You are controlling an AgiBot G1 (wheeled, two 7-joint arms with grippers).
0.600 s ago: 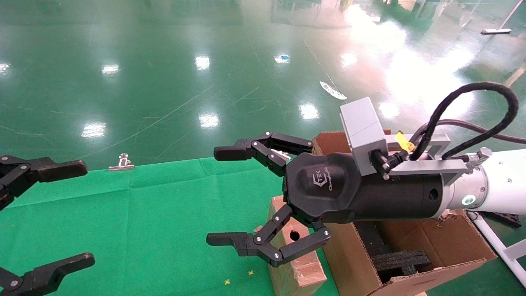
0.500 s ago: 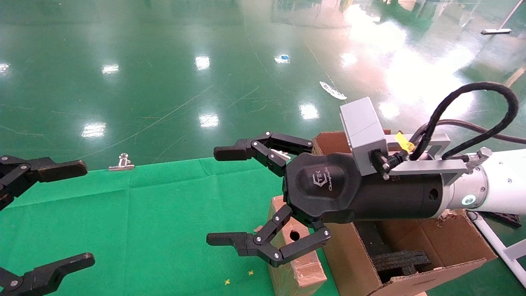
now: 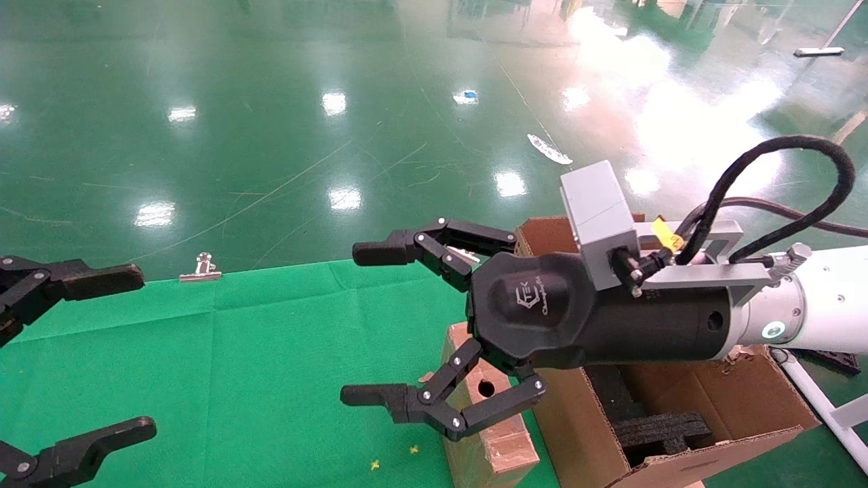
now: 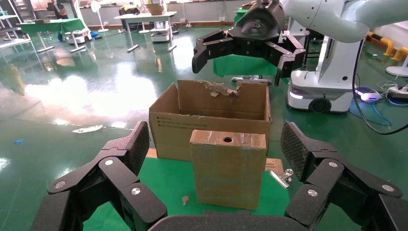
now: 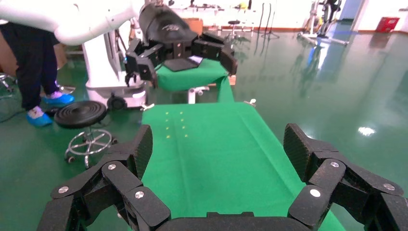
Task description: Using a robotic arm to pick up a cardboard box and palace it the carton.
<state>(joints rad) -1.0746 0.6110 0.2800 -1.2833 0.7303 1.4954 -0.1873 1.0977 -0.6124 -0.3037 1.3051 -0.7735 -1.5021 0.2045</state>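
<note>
— Where's the cardboard box (image 3: 487, 434) from my right claw (image 3: 380, 325)?

— Below and just behind its spread, empty fingers, upright on the desk (image 3: 237, 366), close to the carton (image 3: 678, 407) on its right. My right arm's much nearer; the left claw (image 3: 74, 359) hangs open, far left.

— Count?

— One box, one carton.

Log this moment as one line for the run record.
right pincer: open, raised above cardboard box, empty | left pincer: open, parked at table's left | box: upright on green cloth beside carton, not grasped
</note>
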